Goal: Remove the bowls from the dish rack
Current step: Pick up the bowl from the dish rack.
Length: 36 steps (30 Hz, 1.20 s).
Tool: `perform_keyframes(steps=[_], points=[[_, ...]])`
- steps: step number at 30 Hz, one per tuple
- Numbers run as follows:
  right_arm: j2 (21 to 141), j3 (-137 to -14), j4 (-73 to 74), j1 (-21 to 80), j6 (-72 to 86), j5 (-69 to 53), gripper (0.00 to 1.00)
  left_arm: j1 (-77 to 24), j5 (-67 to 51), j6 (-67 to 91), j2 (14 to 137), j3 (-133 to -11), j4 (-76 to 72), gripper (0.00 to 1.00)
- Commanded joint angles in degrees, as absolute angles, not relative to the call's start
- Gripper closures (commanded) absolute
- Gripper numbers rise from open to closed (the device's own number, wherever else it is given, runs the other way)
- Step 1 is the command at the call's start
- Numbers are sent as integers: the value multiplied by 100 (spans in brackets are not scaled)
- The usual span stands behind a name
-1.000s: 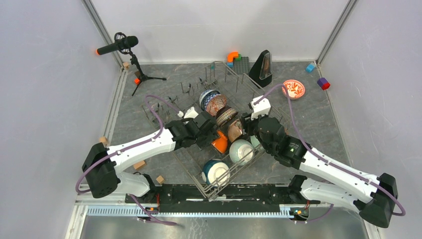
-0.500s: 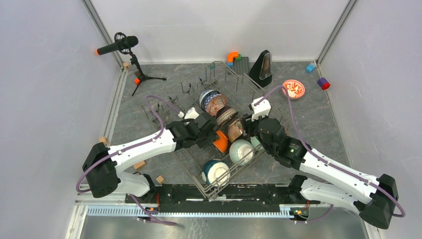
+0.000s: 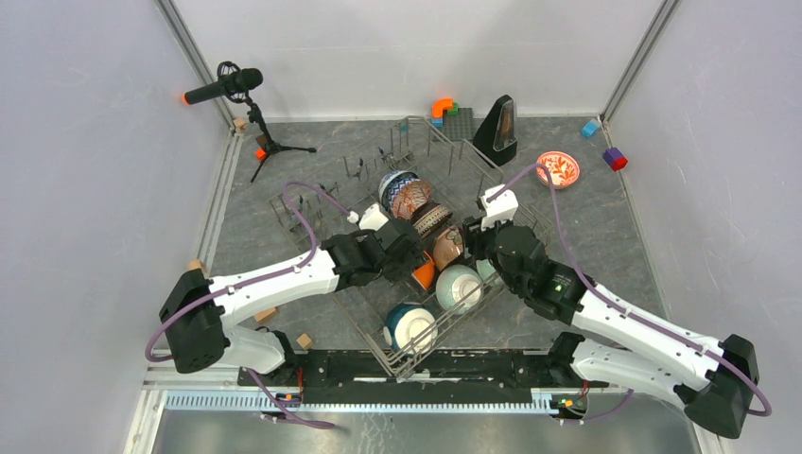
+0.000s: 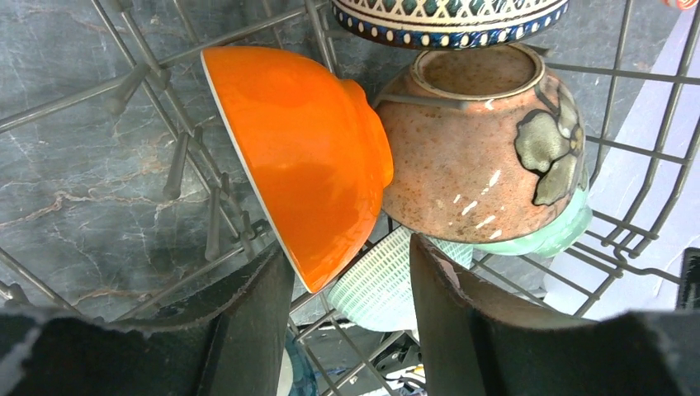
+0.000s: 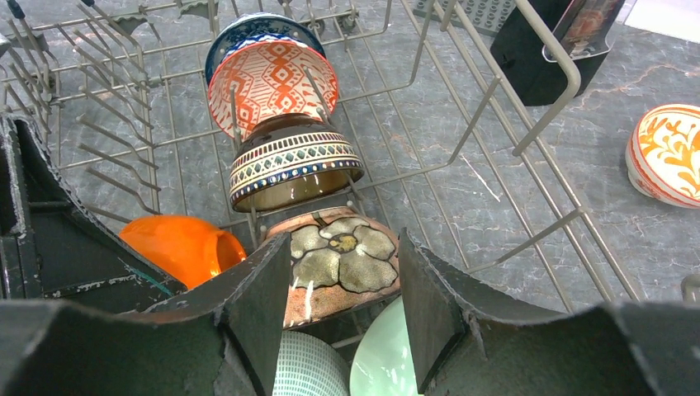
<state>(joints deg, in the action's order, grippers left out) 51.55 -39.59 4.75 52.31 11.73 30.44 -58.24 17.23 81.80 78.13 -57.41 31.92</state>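
The grey wire dish rack (image 3: 364,331) lies diagonally mid-table. It holds a blue-white bowl (image 3: 394,183), a red-lattice bowl (image 3: 412,200), a striped bowl (image 3: 431,220), a tan flowered bowl (image 3: 444,246), an orange bowl (image 3: 423,274), a pale ribbed bowl (image 3: 459,287) and a teal bowl (image 3: 410,327). My left gripper (image 4: 351,289) is open, its fingers either side of the orange bowl's (image 4: 305,157) lower rim. My right gripper (image 5: 342,309) is open, short of the tan bowl (image 5: 342,260). A red-floral bowl (image 3: 558,169) sits on the table at the far right.
A black metronome (image 3: 498,128) and a grey plate with orange and green blocks (image 3: 449,113) stand behind the rack. A microphone on a tripod (image 3: 227,85) is at the far left. Coloured blocks (image 3: 615,158) lie at the far right, wooden blocks (image 3: 265,312) near left.
My left gripper has moved right, further into the rack, up to the orange bowl. My right gripper has edged slightly toward the tan bowl. No bowl has moved.
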Motion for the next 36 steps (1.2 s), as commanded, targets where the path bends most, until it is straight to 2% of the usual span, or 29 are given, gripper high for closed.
perform_keyframes(steps=[1, 7, 13, 18, 23, 31, 36], points=[[5035, -3853, 237, 5188, 1143, 2995, 44, -5862, 2217, 8195, 7704, -5941, 2926, 41], [4981, -3783, 223, 5177, 1139, 2974, 44, -5859, 2347, 8099, 7824, -5921, 2912, 44], [4893, -3737, 239, 5165, 1115, 2919, 44, -5858, 2344, 7910, 7888, -5694, 2425, 62], [4773, -3700, 246, 5160, 1118, 2870, 44, -5861, 2321, 7763, 7872, -5489, 2028, 70], [4615, -3657, 233, 5157, 1099, 2674, 44, -5856, 2295, 7436, 7721, -5221, 1604, 97], [4302, -3706, 211, 5156, 1059, 2336, 41, -5861, 2369, 7076, 7070, -4901, 1361, 98], [4211, -3842, 291, 5159, 1084, 2079, 34, -5862, 2317, 6737, 6527, -4703, 1239, 98]])
